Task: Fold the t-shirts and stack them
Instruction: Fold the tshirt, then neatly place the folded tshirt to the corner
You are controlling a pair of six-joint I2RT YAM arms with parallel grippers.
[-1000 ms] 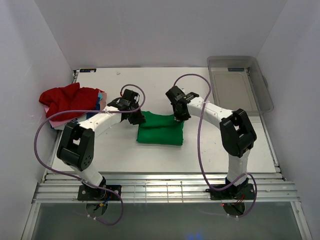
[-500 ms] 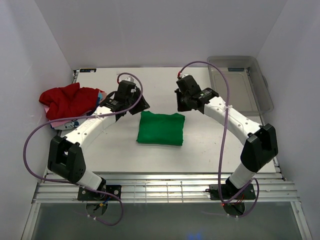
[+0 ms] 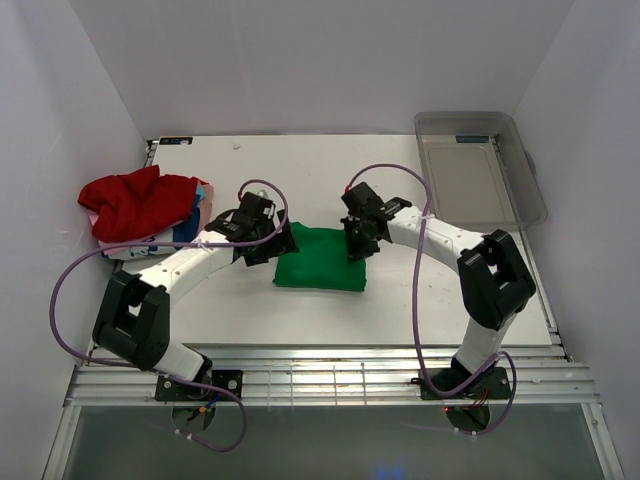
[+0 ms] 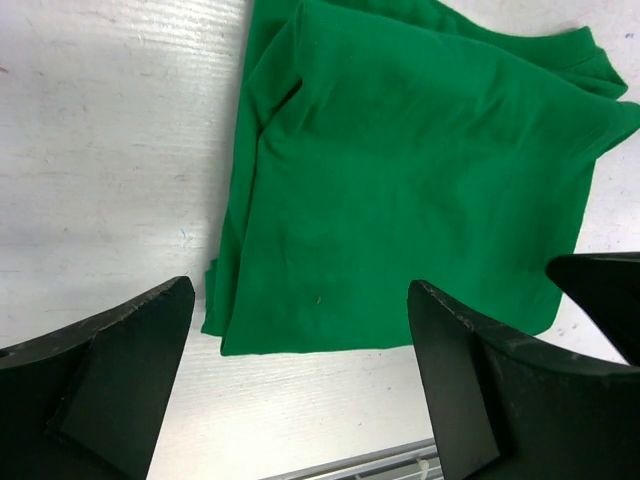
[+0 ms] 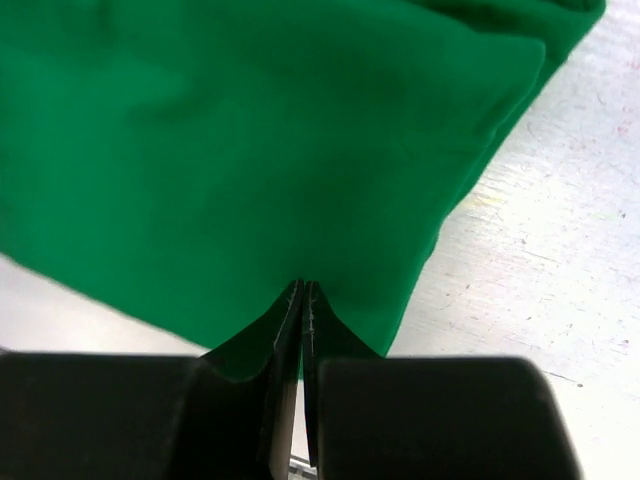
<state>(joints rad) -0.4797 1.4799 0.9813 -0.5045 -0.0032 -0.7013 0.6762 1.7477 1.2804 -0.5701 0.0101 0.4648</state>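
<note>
Centrally on the worktop (image 3: 300, 170) lies the folded green t-shirt (image 3: 320, 265), long axis 9-to-3. Left jaws gape empty above it; right jaws are shut at its edge. Only the overhead view shows the red t-shirt (image 3: 130, 200) at 10 o'clock.

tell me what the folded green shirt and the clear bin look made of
Folded bright green t-shirt: soft matte cloth, probably cotton; it creases and drapes in layers. Clear rectangular bin: rigid, glossy see-through plastic, apparently; the white table shows through it.

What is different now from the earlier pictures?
The left gripper and right gripper pulled away from the green t-shirt, then returned to its left and right sides; the left opened wide, the right is shut. That shirt, the red t-shirt and the bin stayed put.
</note>
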